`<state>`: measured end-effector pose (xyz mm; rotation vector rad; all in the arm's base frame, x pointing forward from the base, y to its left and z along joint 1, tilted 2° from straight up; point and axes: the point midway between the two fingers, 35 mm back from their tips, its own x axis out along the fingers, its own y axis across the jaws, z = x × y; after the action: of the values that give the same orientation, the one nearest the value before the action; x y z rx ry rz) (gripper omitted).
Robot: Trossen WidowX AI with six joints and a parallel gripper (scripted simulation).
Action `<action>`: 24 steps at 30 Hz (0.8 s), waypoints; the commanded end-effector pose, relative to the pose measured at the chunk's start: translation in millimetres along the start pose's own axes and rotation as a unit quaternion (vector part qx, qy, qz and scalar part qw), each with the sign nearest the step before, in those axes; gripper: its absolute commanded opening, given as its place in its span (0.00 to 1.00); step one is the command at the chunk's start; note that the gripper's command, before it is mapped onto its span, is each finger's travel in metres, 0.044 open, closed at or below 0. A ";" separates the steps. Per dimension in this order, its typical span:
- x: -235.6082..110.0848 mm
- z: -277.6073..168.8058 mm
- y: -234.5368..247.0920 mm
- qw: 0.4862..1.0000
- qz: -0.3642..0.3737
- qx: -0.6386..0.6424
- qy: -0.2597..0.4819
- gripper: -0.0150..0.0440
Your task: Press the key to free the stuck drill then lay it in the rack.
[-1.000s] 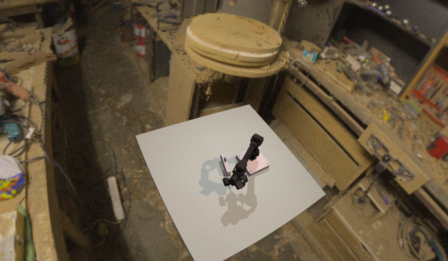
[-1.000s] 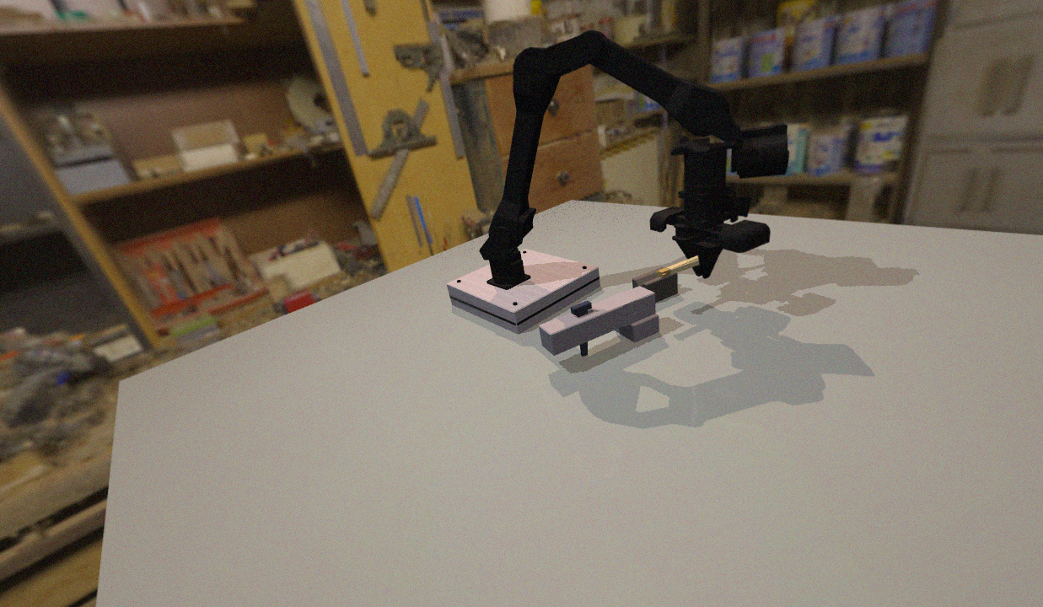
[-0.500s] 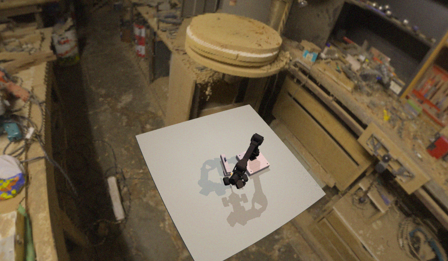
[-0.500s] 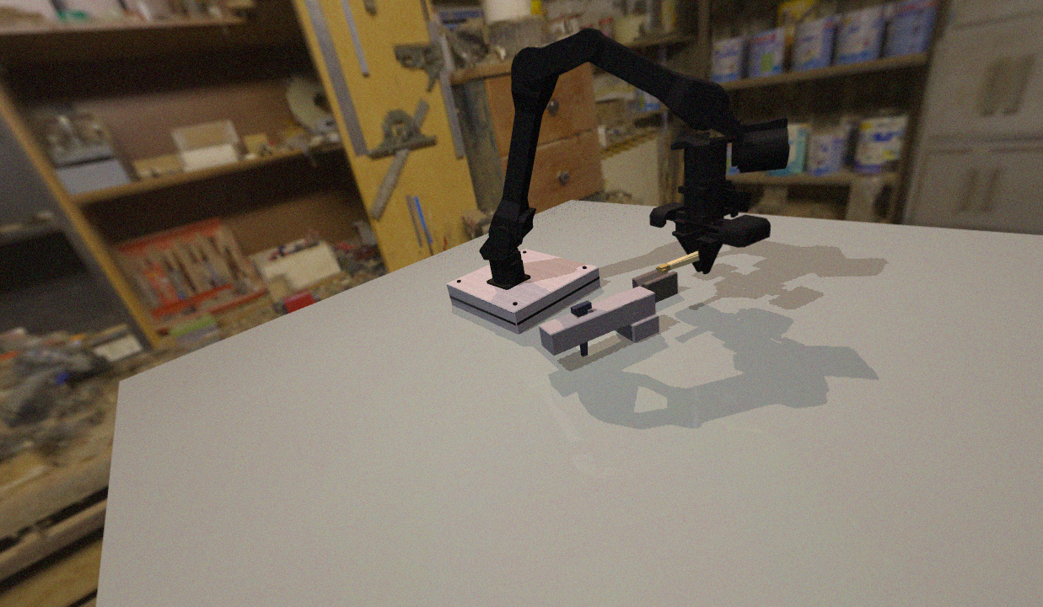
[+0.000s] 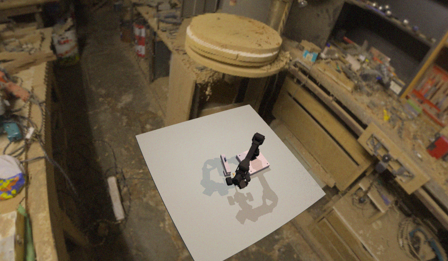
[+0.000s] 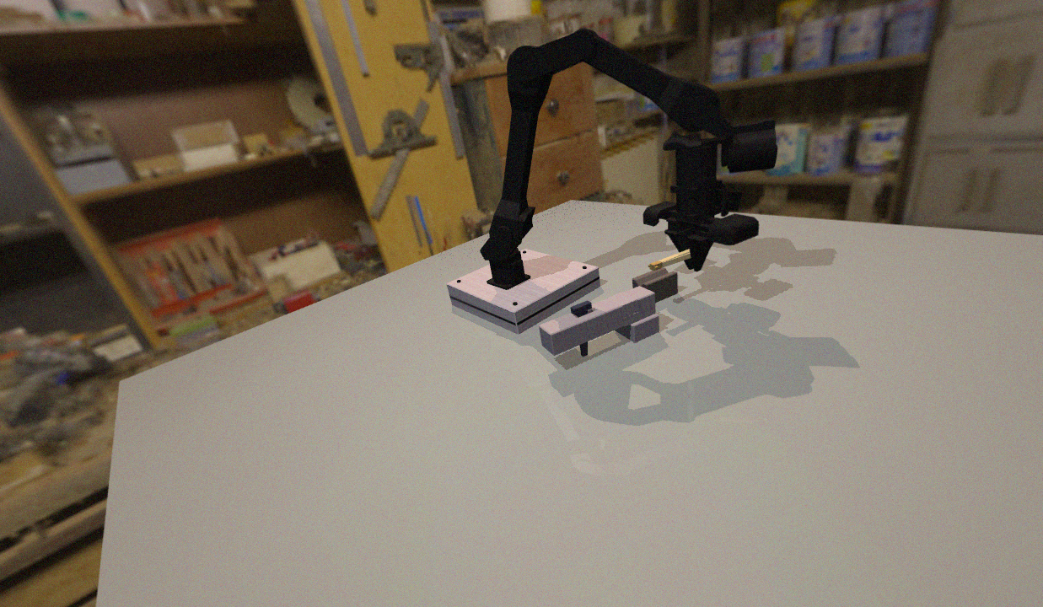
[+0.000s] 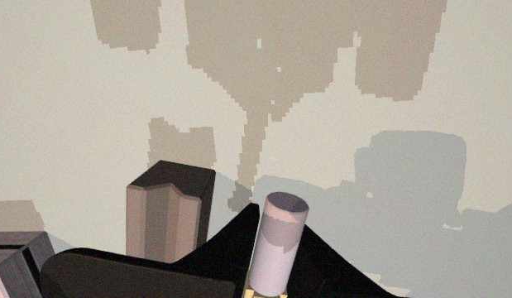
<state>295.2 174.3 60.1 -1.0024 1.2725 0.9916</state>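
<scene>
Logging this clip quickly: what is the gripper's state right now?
Gripper: shut on the drill, held above the table, clear of the block.

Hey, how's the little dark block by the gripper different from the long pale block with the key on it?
The dark block is short and dark brown; the long block is pale lilac and much longer. The dark block has a notch cut in its top, while the long block carries a small dark key on top. Both rest on the grey table. The gripper holds the drill above the dark block.
</scene>
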 end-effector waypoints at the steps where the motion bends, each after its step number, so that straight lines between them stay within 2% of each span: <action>1: -0.6 1.2 7.2 1.000 -0.003 0.001 -0.001 0.25; 24: -0.3 7.8 45.0 1.000 -0.001 0.001 -0.001 0.25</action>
<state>259.0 191.7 57.4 -0.9995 1.2745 0.9953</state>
